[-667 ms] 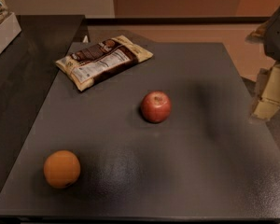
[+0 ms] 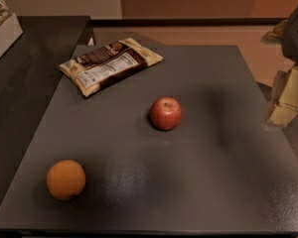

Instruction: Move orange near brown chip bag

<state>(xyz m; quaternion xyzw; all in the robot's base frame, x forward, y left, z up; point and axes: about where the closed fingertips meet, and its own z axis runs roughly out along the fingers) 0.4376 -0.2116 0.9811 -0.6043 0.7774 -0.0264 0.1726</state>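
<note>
The orange (image 2: pixel 65 179) sits on the dark grey table (image 2: pixel 198 182) near the front left corner. The brown chip bag (image 2: pixel 110 64) lies flat at the back left of the table, far from the orange. My gripper (image 2: pixel 287 97) hangs at the right edge of the camera view, above the table's right side, well away from both. It holds nothing that I can see.
A red apple (image 2: pixel 165 113) stands near the middle of the table, between the bag and the gripper. A darker counter (image 2: pixel 35 53) adjoins the table on the left, with a white box (image 2: pixel 1 24) at its far left.
</note>
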